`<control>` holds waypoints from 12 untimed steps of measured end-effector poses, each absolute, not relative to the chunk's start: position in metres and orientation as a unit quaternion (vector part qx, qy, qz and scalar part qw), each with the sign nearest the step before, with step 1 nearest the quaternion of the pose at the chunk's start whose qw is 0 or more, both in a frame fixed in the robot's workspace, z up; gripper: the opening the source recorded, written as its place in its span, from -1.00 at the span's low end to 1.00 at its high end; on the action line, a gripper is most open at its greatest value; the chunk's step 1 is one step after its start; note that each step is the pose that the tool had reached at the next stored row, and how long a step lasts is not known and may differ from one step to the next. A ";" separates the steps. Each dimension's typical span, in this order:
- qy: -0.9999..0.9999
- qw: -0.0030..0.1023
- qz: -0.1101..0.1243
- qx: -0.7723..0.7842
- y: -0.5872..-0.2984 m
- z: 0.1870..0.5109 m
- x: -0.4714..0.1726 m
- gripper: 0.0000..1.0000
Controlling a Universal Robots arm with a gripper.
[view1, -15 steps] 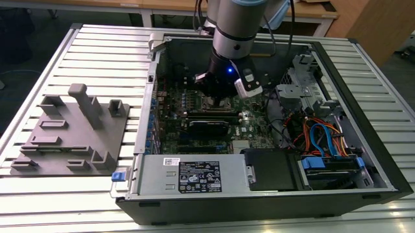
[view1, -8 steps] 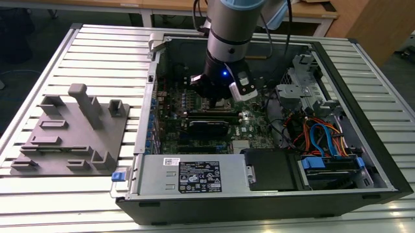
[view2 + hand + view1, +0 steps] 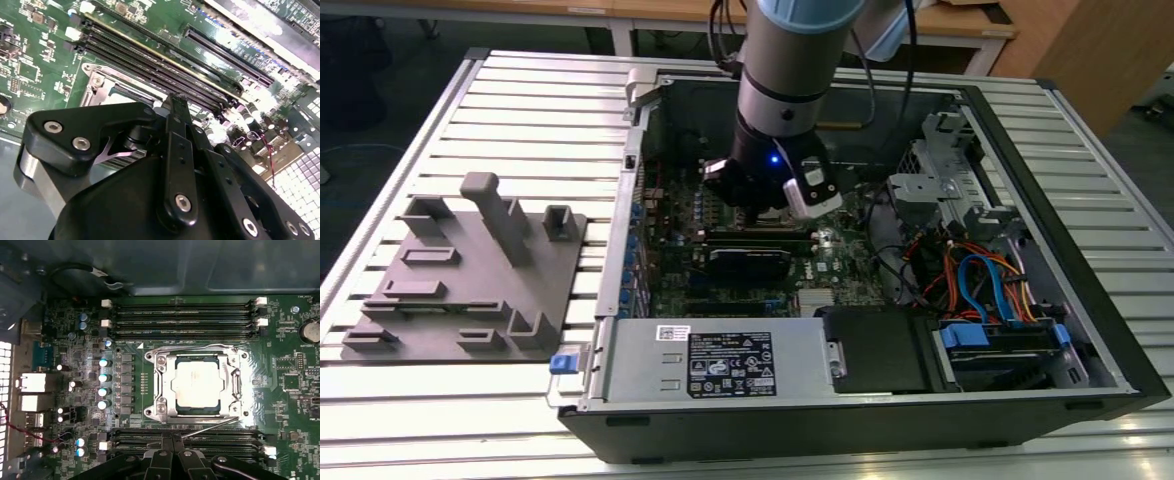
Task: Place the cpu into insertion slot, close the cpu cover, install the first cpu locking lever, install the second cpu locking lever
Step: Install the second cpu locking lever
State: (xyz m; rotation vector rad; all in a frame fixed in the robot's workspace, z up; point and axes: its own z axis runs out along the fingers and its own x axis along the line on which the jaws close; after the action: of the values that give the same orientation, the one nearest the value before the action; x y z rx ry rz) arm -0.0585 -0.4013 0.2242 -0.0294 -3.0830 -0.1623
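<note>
In the first wrist view the cpu (image 3: 198, 382), with its dull silver top, lies in the insertion slot (image 3: 159, 408) on the green board. The silvery cpu cover (image 3: 231, 385) lies flat around it. One thin wire locking lever (image 3: 190, 347) runs flat along the socket's edge beside one memory bank. The other lever (image 3: 210, 427) slants away from the opposite edge, and its end reaches my gripper (image 3: 172, 439). The fingers are shut together with nothing seen between them. The second wrist view shows my gripper (image 3: 177, 102) beside the socket's corner (image 3: 100, 82). In the exterior view my gripper (image 3: 761, 205) hangs low over the motherboard.
Long black memory sticks (image 3: 180, 317) flank the socket on two sides, the nearer bank (image 3: 220, 440) right by my fingers. The open case holds a power supply (image 3: 707, 360) and coloured cables (image 3: 974, 280). A grey fixture (image 3: 467, 280) sits at the exterior view's left.
</note>
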 end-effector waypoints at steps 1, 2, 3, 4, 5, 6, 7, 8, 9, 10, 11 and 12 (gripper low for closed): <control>-0.998 0.027 -0.055 -0.009 -0.402 0.223 -0.059 -0.80; -0.998 0.027 -0.057 -0.009 -0.403 0.223 -0.060 -0.80; -0.998 0.027 -0.059 -0.009 -0.404 0.222 -0.060 -0.80; -0.998 0.027 -0.061 -0.009 -0.404 0.221 -0.061 -0.80; -0.998 0.027 -0.063 -0.009 -0.405 0.220 -0.062 -0.80; -0.997 0.027 -0.065 -0.009 -0.405 0.220 -0.063 -0.80; -0.997 0.027 -0.067 -0.009 -0.405 0.219 -0.064 -0.80; -0.997 0.027 -0.069 -0.009 -0.405 0.218 -0.064 -0.80; -0.997 0.027 -0.069 -0.009 -0.405 0.218 -0.064 -0.80; -0.997 0.027 -0.069 -0.009 -0.405 0.218 -0.064 -0.80; -0.997 0.027 -0.069 -0.009 -0.405 0.218 -0.064 -0.80; -0.997 0.027 -0.069 -0.009 -0.405 0.218 -0.064 -0.80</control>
State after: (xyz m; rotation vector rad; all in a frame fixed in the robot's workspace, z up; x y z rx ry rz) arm -0.0637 -0.4051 0.2184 -0.0275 -3.0796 -0.2143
